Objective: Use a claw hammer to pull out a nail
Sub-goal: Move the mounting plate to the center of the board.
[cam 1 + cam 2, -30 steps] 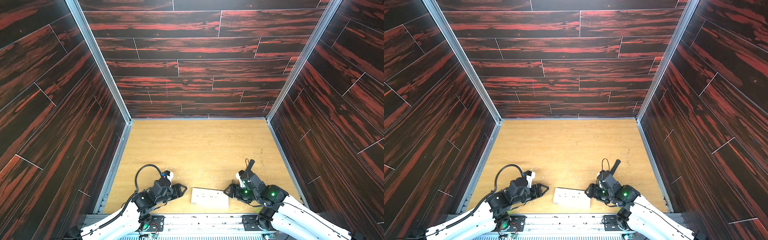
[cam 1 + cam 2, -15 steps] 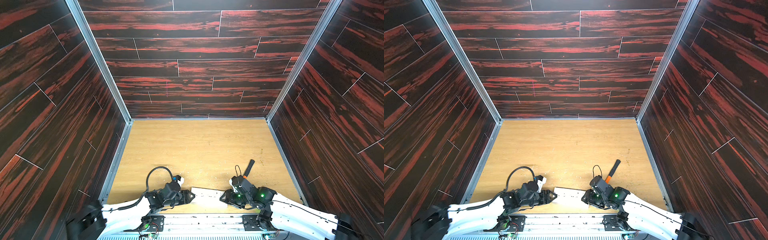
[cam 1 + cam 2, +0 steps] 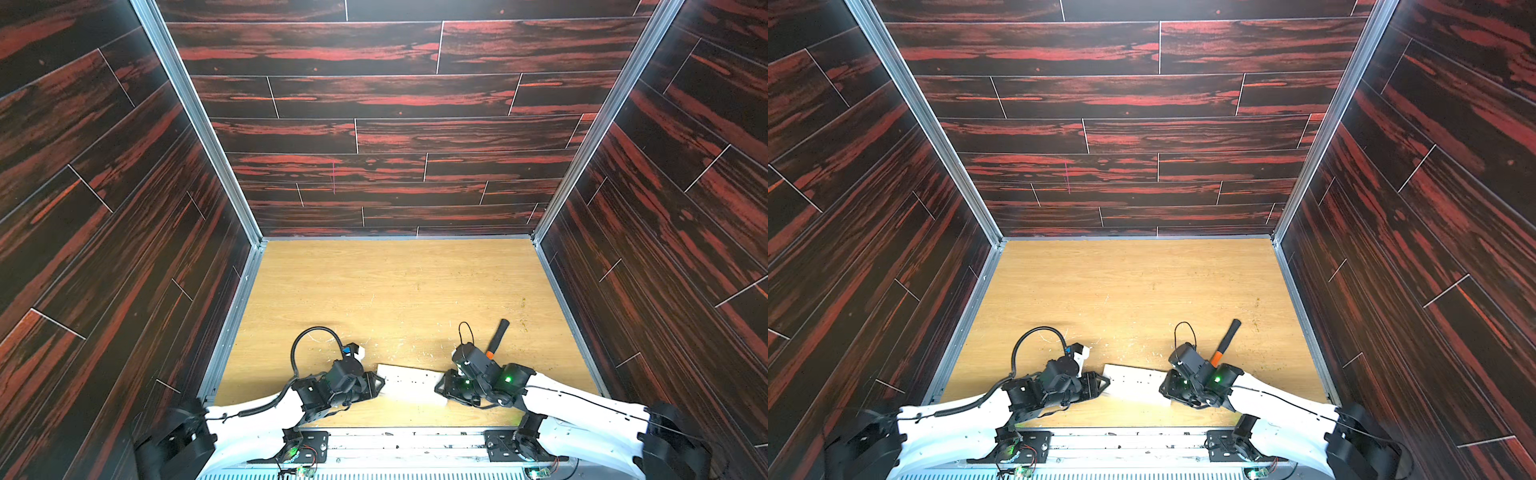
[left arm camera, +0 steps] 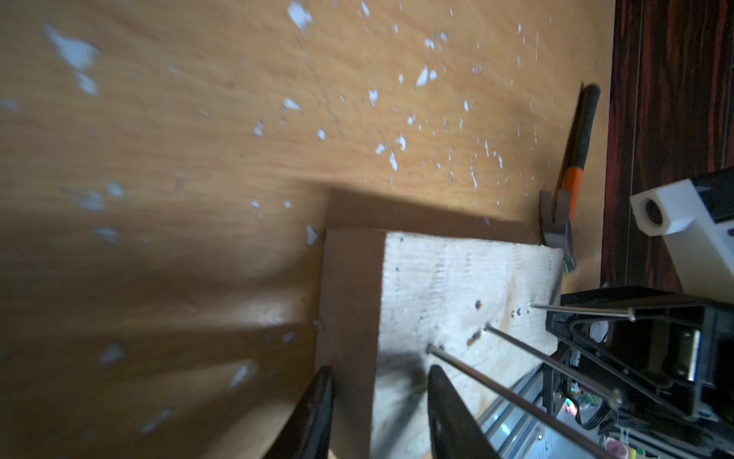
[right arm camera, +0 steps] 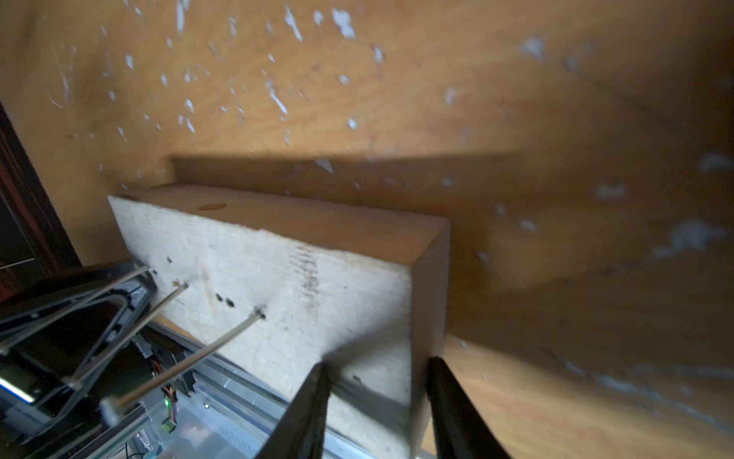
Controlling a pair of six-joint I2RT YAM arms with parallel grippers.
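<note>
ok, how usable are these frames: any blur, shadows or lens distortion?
Left wrist view: table smeared by motion blur, wooden block sharper, with a dark shadow beside it. Right wrist view: same smear away from the block, fingers soft. Both top views: sharp, walls splayed by the wide lens.

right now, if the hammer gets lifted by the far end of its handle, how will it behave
The hammer is probably stiff and head-heavy: its steel head sits at one end, so that end may droop. Lying flat on the table, its wide head should keep it from rolling.
</note>
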